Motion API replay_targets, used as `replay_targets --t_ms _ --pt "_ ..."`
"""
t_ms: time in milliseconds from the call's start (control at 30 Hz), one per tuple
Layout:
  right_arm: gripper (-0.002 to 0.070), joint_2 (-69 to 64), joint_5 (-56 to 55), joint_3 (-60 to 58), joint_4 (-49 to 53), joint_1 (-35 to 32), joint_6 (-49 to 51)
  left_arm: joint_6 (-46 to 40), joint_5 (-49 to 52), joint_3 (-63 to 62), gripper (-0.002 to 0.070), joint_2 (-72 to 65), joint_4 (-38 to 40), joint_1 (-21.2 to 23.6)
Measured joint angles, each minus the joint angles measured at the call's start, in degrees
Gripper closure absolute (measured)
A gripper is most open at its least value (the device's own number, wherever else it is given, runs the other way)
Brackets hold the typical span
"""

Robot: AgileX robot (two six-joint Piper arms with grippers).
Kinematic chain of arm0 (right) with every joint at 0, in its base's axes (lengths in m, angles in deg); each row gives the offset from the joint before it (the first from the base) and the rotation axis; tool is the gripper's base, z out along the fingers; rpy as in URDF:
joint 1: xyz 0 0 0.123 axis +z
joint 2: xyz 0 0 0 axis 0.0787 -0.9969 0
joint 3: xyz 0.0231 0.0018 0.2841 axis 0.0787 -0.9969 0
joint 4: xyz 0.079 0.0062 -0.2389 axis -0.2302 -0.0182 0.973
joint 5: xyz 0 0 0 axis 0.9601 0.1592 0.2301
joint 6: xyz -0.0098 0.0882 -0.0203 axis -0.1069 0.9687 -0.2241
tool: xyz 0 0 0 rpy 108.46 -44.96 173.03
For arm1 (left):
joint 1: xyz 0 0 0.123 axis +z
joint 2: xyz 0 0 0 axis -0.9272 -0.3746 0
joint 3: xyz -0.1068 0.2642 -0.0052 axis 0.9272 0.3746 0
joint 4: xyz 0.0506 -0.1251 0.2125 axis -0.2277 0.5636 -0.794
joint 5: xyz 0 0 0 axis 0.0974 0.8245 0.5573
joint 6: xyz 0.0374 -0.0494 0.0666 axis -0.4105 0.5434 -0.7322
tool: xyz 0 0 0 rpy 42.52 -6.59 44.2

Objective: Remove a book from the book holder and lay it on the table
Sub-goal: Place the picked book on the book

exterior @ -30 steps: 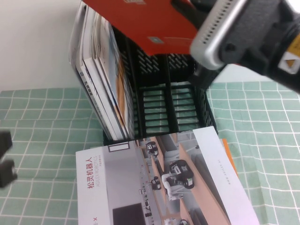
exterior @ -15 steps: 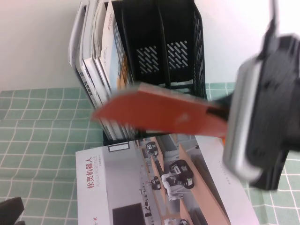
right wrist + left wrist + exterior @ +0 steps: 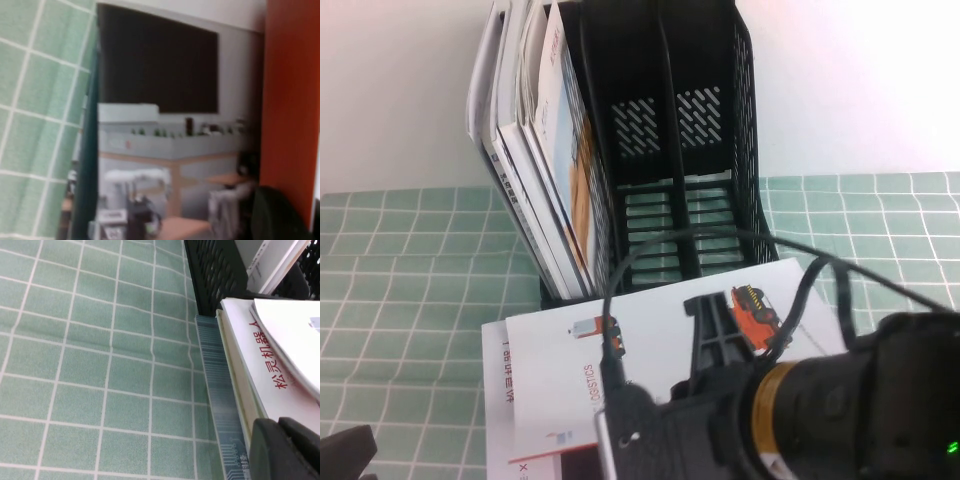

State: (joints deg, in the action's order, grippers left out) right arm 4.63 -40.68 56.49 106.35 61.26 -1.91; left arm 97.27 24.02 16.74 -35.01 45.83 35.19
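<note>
The book (image 3: 650, 340), white with an orange vehicle photo and red lettering, is held tilted over a grey-and-peach brochure (image 3: 495, 400) in front of the black book holder (image 3: 705, 60). My right gripper (image 3: 705, 325) reaches in from the near side and is shut on the book's near part, with one black finger on top of the cover. In the right wrist view the book's orange side (image 3: 290, 100) shows beside a dark fingertip (image 3: 277, 217). My left gripper (image 3: 345, 450) sits low at the near left, shut and empty, off the stack's left edge (image 3: 285, 450).
Several brochures (image 3: 545, 150) stand in the holder's left slot; its other two slots hold nothing. A blue-patterned booklet edge (image 3: 217, 390) sticks out under the stack. The mint-green grid table (image 3: 410, 260) spreads to both sides; a white wall stands behind.
My right arm has swung down and towards me, bringing the book from in front of the holder down over the grey brochure. My left gripper has dropped lower in the near-left corner.
</note>
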Motion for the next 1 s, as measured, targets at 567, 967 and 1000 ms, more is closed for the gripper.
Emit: replay_targets --t_ms 567,967,1000 --pt "0.0664 -6.7 -4.6 0.0 1.3 2.5 6.4 -0.5 0.0 0.0 0.0676 0.0 0.3 0.0" --pt "0.0241 -10.4 -3.9 0.6 1.0 2.5 14.2 -1.3 0.0 0.0 0.0676 0.0 0.4 0.0" --pt "0.0227 -10.4 -2.6 1.2 -0.4 2.5 14.9 -1.3 0.0 0.0 0.0676 0.0 0.4 0.0"
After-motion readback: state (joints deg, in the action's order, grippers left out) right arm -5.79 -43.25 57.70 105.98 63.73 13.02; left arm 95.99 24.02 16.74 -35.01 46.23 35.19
